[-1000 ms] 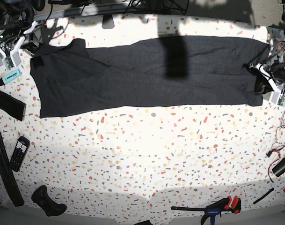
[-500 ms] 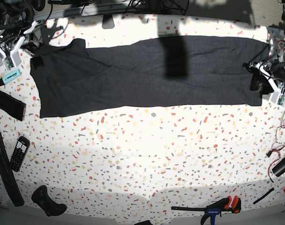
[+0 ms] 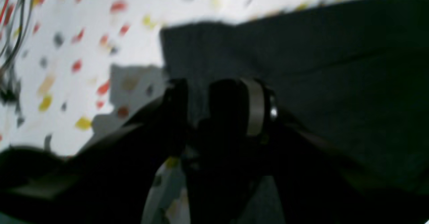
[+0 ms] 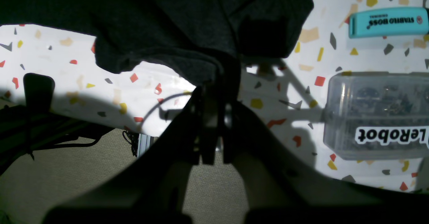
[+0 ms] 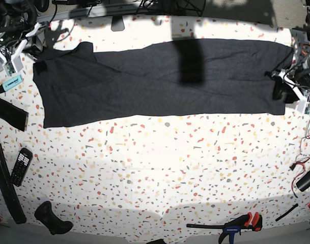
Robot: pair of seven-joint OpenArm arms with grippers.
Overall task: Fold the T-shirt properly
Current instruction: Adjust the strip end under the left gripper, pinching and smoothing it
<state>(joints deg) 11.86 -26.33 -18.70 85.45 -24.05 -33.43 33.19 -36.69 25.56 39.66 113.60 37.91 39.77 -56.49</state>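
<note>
Along the table's (image 5: 155, 168) far edge the T-shirt (image 5: 160, 81) lies folded into a long band. At its left end the right gripper (image 4: 214, 83) stays pinched on the cloth. At the right end the left gripper (image 3: 214, 100), clamped a second ago, has parted its jaws over the corner.

The left wrist view is motion-blurred; the left claw (image 3: 214, 100) appears only as a dark silhouette. In the right wrist view, the clear box (image 4: 378, 115) at right is cut by the frame edge.
</note>
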